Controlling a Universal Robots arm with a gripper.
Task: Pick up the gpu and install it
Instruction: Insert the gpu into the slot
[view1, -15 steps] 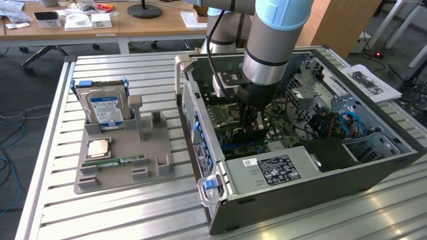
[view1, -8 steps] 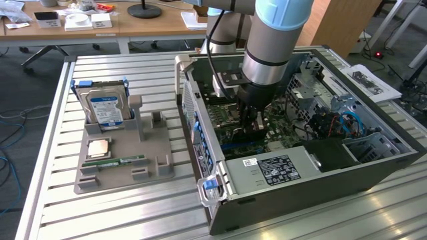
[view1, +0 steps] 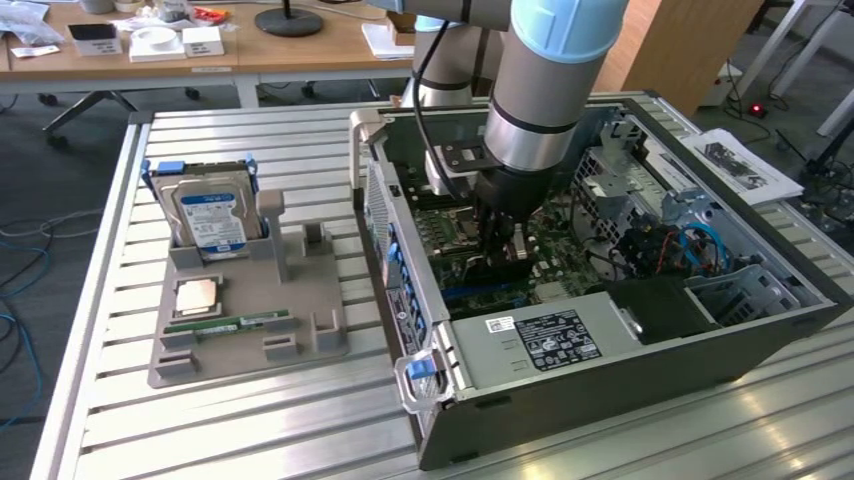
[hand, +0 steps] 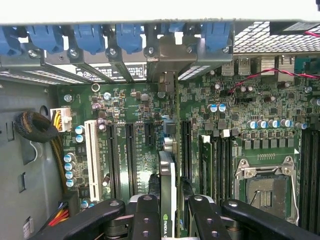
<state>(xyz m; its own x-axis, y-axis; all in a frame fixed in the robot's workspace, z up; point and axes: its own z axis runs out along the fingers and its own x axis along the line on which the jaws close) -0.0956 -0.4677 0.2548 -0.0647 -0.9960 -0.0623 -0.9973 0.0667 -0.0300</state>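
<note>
Inside the open computer case (view1: 747, 330), which lies on the slatted surface (view1: 267, 420), the gripper (hand: 167, 212) has its jaws pinching the gpu (hand: 168, 185) edge-on. The card stands upright over the motherboard (hand: 140, 130), among its expansion slots, its bracket end toward the case's blue-clipped rear wall.

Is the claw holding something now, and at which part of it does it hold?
Yes. The claw is shut on the gpu, gripping its upper edge, one finger on each flat face, above the motherboard.

green motherboard (hand: 140, 130), blue clips (hand: 90, 37)
</note>
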